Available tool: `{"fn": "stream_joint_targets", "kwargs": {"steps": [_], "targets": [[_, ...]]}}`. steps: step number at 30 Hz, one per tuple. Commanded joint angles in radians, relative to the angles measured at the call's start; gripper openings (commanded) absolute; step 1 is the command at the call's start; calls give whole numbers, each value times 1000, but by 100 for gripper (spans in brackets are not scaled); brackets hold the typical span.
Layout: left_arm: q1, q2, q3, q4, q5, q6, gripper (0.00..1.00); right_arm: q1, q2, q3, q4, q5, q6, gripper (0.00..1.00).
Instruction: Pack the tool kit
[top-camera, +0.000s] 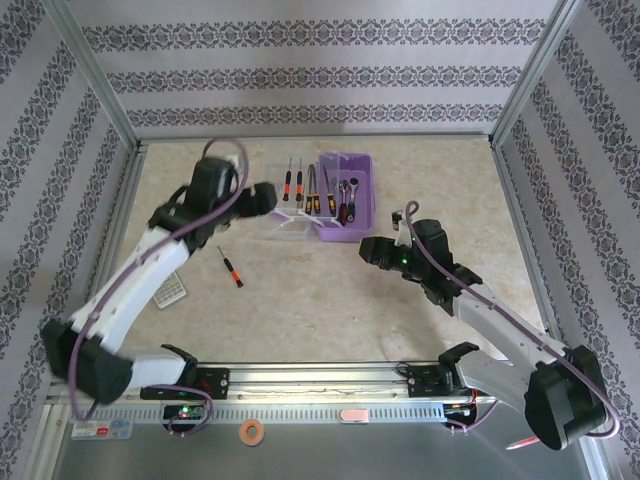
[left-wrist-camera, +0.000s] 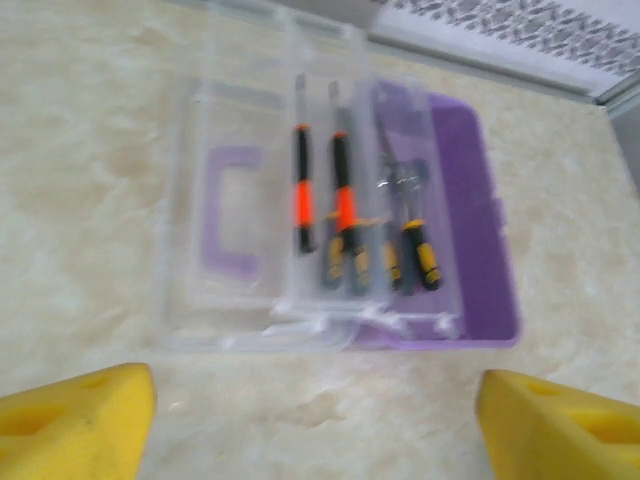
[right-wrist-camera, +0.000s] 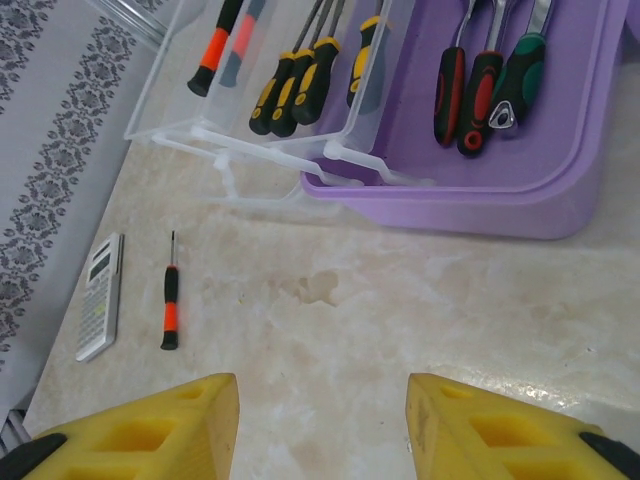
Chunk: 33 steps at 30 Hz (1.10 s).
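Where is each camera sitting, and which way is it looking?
Top camera: above and behind the arms, looking down at the table; both arms, the left gripper and right gripper show.
Left wrist camera: on the left arm, facing the purple case; its yellow fingers show below.
Right wrist camera: on the right arm, facing the case, a loose screwdriver and the calculator; yellow fingers again.
Shared: both wrist views see the row of screwdrivers.

Bright, even light; the left wrist view is blurred.
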Motion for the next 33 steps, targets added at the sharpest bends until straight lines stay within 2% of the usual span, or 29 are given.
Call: {"fn": "stream_joint_targets", "kwargs": {"steps": [1,4,10,17,22,27,31,33], "targets": [[13,-91,-243,61,-122,-125,91,14,-49,49,-103,44,-9,49],[24,-185,-411,34,-121,-198,94,21,-71,53,-141,71,-22,49],[26,-313,-637,35,-86,-316,93,57,-42,20,-100,82,23,47],[27,-457,-778,35,-47,-397,92,246,96,98,-118,193,-30,44],[27,-548,-833,38,-77,-427,89,292,176,159,-115,207,-48,44],[28,-470,-773,51,-134,-402,77,299,233,186,-78,193,-25,43],[30,-291,-653,67,-180,-340,63,305,246,200,-77,197,-23,43],[38,-181,-575,54,-190,-311,63,306,243,201,-77,197,-20,43]]}}
